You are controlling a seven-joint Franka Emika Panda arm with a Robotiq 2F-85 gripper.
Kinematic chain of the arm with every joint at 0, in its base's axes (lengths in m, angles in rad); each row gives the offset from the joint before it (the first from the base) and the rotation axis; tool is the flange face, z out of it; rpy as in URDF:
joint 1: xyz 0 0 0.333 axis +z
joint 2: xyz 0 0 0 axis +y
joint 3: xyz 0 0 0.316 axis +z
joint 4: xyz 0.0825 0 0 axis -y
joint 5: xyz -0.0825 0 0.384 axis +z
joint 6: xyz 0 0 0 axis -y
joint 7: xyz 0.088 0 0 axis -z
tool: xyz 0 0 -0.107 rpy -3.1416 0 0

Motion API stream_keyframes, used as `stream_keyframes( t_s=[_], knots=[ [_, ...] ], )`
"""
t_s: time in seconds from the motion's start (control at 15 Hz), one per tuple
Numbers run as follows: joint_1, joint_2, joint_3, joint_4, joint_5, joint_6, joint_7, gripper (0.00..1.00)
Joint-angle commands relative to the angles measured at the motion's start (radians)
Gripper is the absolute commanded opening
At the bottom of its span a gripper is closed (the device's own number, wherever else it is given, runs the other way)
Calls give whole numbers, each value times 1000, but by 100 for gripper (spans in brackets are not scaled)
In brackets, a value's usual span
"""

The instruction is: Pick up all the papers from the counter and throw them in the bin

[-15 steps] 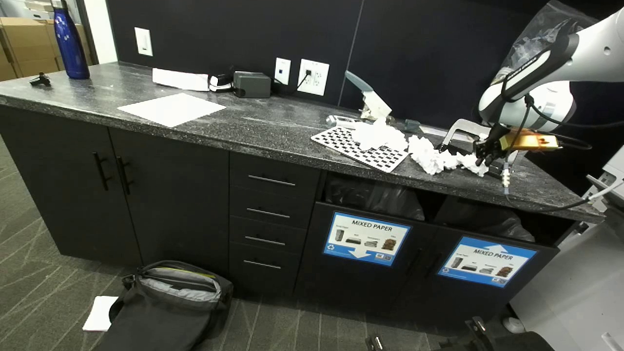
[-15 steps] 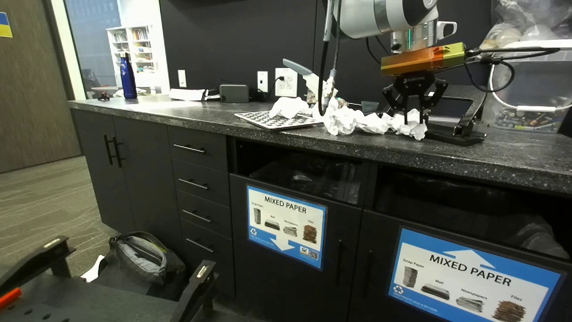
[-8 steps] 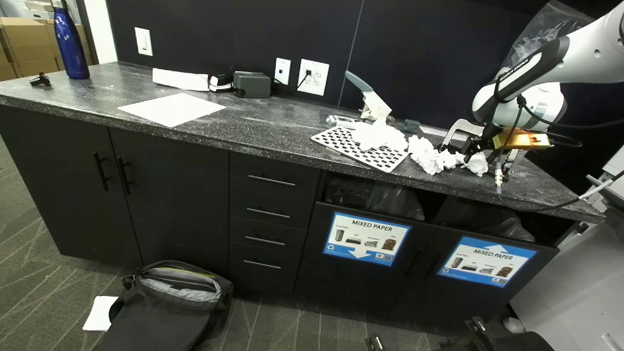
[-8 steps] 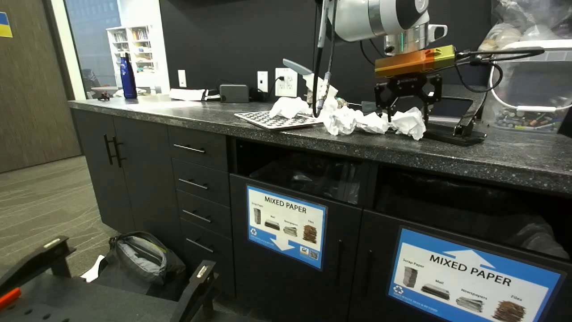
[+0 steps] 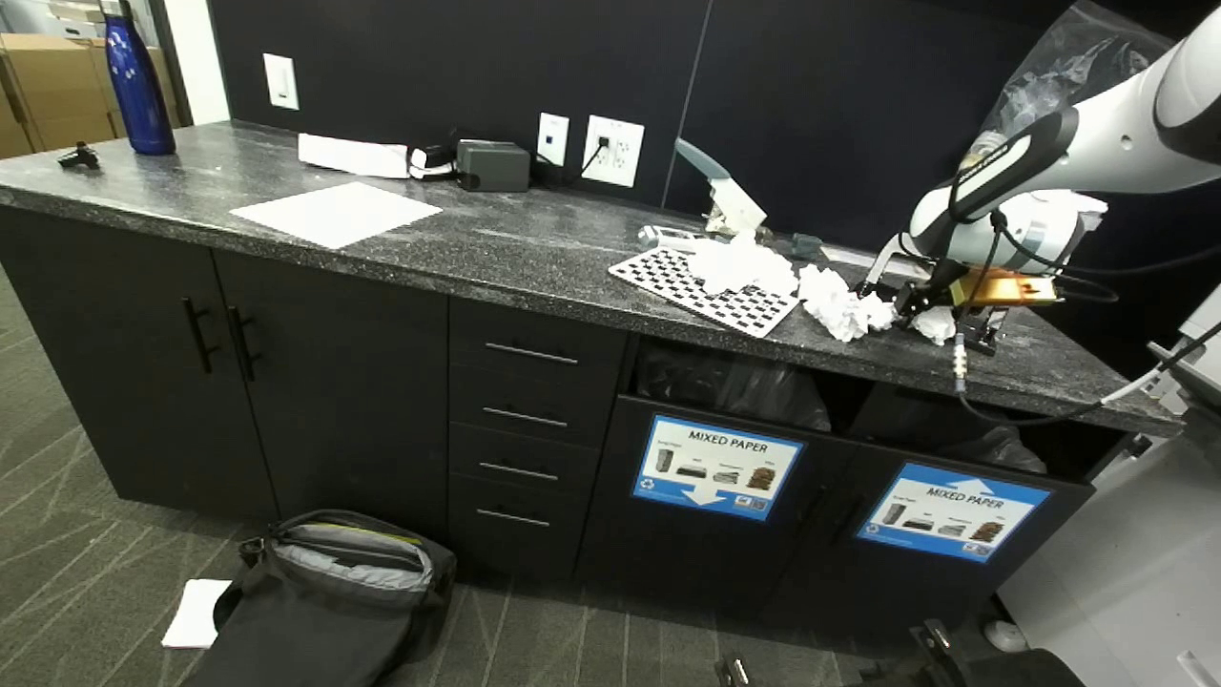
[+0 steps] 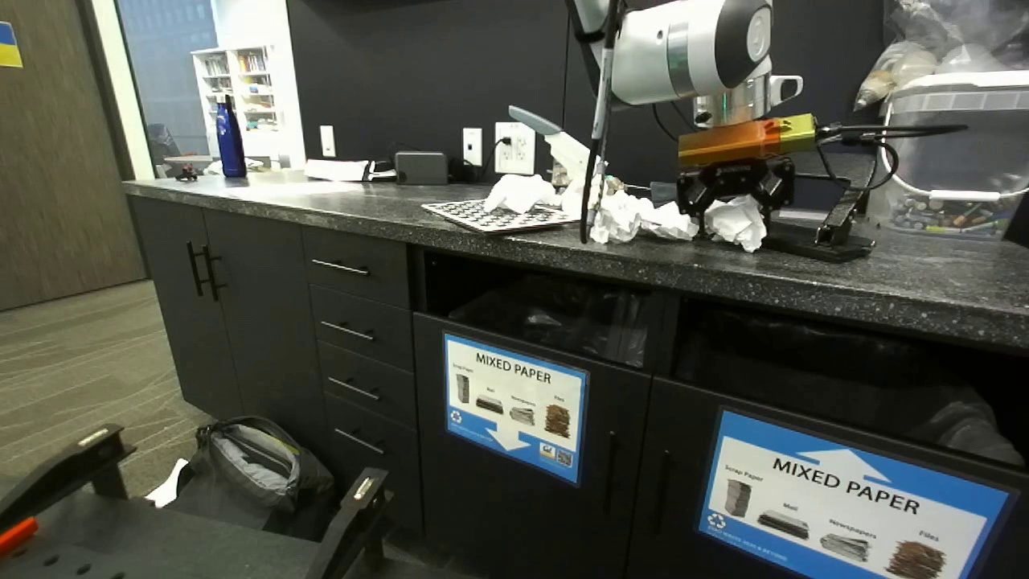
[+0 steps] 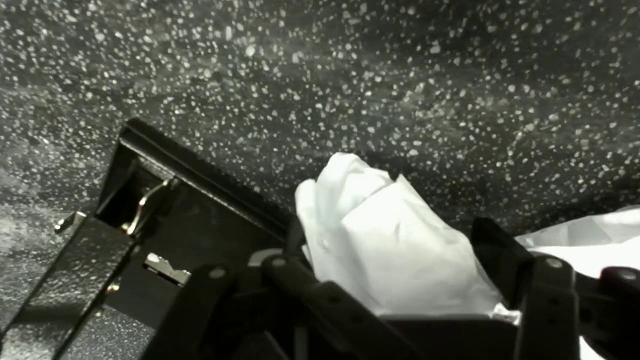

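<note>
Several crumpled white papers lie along the dark speckled counter (image 5: 534, 250). The rightmost paper wad (image 6: 741, 225) sits between the fingers of my gripper (image 7: 395, 250), which is lowered around it with its jaws wide apart. In the wrist view, the right finger (image 7: 495, 250) stands close beside the wad; the left fingertip is partly hidden by it. More wads (image 6: 619, 217) lie just left of the gripper, and a bigger crumpled paper (image 5: 739, 267) rests on a checkered board. Below the counter are two bin fronts with blue-and-white labels, the left bin (image 5: 715, 468) and the right bin (image 5: 954, 510).
A black metal device (image 7: 200, 215) stands right against the gripper's side. The checkered board (image 5: 658, 277) and a grey-handled white tool (image 5: 730, 196) lie further left. A clear tub (image 6: 957, 161) is behind on the right. A flat white sheet (image 5: 334, 212) lies far left.
My gripper has opened its fingers wide, shifted left and come down over the rightmost paper wad. The papers have barely moved.
</note>
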Motion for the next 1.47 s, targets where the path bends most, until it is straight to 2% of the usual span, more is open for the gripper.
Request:
stream_keyframes(
  t_s=[0.0,0.4,0.53,0.67,0.8,1.0,1.2,1.4],
  knots=[
    [-10,33,5,76,3,-42,17,54],
    [31,-18,-51,39,-20,-144,133,10],
    [46,-62,-64,0,-30,-246,150,2],
    [70,-112,-82,-50,-56,-338,173,5],
    [88,-168,-82,-114,-73,-411,176,1],
    [113,-272,-59,-273,-75,-492,154,3],
    [124,-361,-14,-435,-29,-595,104,3],
    [152,-404,10,-593,20,-513,154,3]
  ],
)
